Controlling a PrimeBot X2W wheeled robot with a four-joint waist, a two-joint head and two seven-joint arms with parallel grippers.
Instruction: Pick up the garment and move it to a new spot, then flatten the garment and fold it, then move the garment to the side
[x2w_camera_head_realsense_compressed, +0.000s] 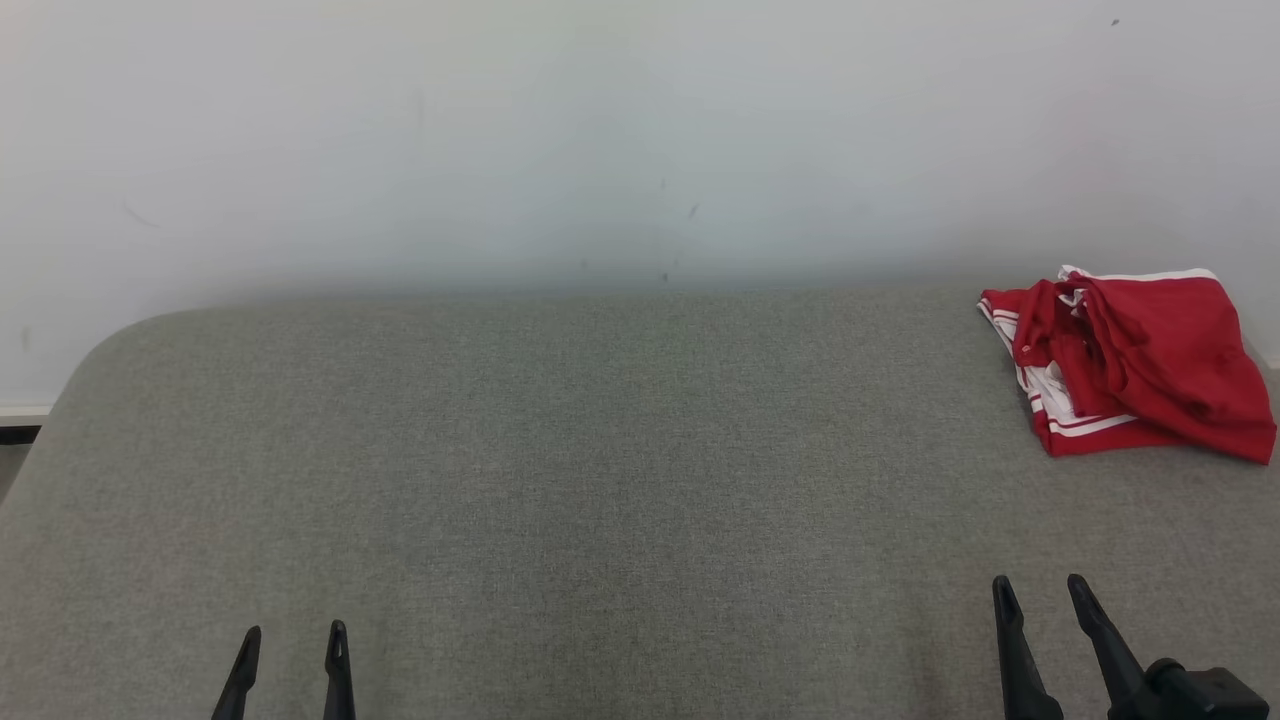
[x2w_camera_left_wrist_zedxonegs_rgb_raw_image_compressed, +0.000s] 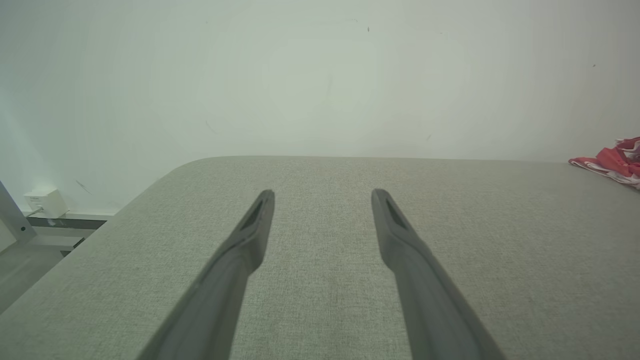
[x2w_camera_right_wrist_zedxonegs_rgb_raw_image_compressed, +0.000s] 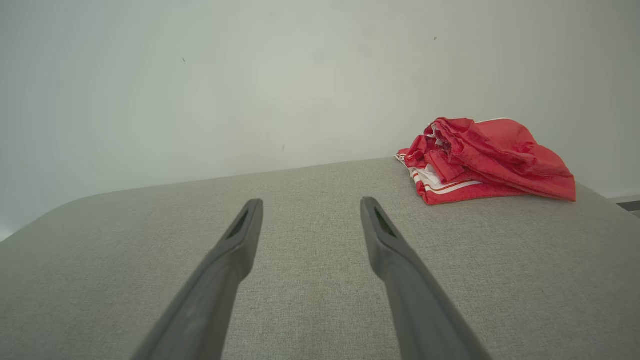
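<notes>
Red with white stripes: garment (x2w_camera_head_realsense_compressed: 1130, 365) bunched in a loose heap on the far right corner of the table (x2w_camera_head_realsense_compressed: 600, 450), close to the back edge. Folded over itself in places, white stripes showing along the near and left sides, a patch of white cloth near the middle. Touched by nothing.

Grey woven fabric over the whole table top, rounded at the far left corner. Pale wall (x2w_camera_head_realsense_compressed: 600, 130) rising just behind the table's back edge, flecked with a few small dark marks.

Left gripper (x2w_camera_head_realsense_compressed: 293, 630) at the table's near left part, fingers spread wide apart, nothing between them, tips aimed toward the back edge. Hard to tell whether hovering just above the table or brushing it. Well apart from the garment, a little over half the table's width away.

Right gripper (x2w_camera_head_realsense_compressed: 1039, 580) at the table's near right part, likewise spread wide and empty, tips aimed toward the back edge. Nearer the garment than the left gripper, yet clearly short of it, with a stretch of bare grey table top between.

Past the table's far left corner, low down by the floor: small white box (x2w_camera_left_wrist_zedxonegs_rgb_raw_image_compressed: 45, 202) at the foot of the wall, slanted metal bar (x2w_camera_left_wrist_zedxonegs_rgb_raw_image_compressed: 12, 215) just beside it.
</notes>
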